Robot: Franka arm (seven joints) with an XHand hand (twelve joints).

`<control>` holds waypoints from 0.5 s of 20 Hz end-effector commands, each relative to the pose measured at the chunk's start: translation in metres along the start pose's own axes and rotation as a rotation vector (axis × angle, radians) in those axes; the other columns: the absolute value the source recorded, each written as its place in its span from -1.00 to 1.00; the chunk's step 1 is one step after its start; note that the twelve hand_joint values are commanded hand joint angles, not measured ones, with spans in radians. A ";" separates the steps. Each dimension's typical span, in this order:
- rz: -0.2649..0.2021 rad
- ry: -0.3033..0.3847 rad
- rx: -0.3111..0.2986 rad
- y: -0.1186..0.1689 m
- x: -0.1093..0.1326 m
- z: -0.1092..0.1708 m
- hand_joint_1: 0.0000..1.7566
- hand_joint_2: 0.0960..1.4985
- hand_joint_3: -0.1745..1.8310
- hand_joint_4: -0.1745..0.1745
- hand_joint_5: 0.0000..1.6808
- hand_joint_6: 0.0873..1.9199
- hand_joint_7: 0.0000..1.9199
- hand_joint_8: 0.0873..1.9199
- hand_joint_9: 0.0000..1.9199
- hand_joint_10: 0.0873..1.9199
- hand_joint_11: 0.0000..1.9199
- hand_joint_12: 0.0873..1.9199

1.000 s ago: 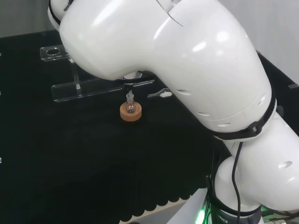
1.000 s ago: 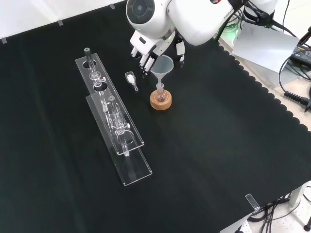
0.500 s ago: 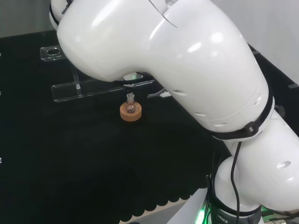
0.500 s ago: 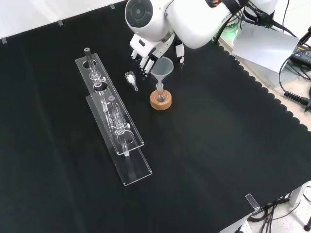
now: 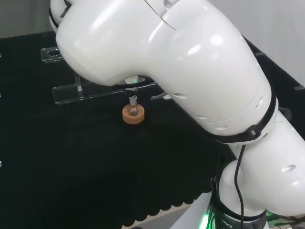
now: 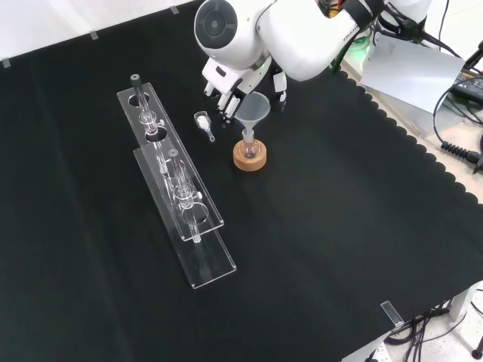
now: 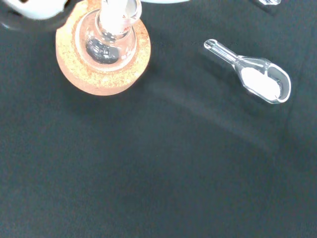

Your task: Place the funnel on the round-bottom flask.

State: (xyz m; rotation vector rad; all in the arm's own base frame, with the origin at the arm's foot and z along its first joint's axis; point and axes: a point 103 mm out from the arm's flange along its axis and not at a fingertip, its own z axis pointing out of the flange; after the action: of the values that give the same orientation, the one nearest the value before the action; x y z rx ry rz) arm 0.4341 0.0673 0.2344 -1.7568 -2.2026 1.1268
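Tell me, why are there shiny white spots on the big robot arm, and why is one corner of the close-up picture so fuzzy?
Head view: room lights glare off the glossy white arm. Wrist view: the white blur is part of the hand, too near the camera to be sharp, while the cork ring and glass scoop lie in focus.

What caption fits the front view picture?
Black and white robot hand beside clear plastic funnel seated in small round-bottom glass flask on cork ring stand.

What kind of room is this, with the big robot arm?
Probably a science lab. A clear funnel sits in a little round-bottom flask on a cork ring, beside clear racks and a glass scoop of white powder.
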 end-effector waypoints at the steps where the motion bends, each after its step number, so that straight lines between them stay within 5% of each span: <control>1: 0.001 0.004 0.007 0.002 0.000 0.002 -0.12 -0.13 -0.27 -0.02 -0.42 -0.45 -0.40 -0.34 0.15 -0.53 -0.51 0.31; 5: 0.002 0.014 0.035 0.003 -0.001 0.004 -0.13 -0.16 -0.27 -0.06 -0.51 -0.53 -0.44 -0.32 0.10 -0.50 -0.51 0.31; 10: 0.002 0.027 0.058 0.002 -0.004 0.007 -0.18 -0.22 -0.26 -0.10 -0.78 -0.95 -0.60 -0.28 -0.04 -0.41 -0.54 0.33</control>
State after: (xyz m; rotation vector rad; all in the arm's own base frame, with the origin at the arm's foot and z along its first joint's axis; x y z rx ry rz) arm 0.4346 0.0618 0.2305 -1.7518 -2.1511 1.1478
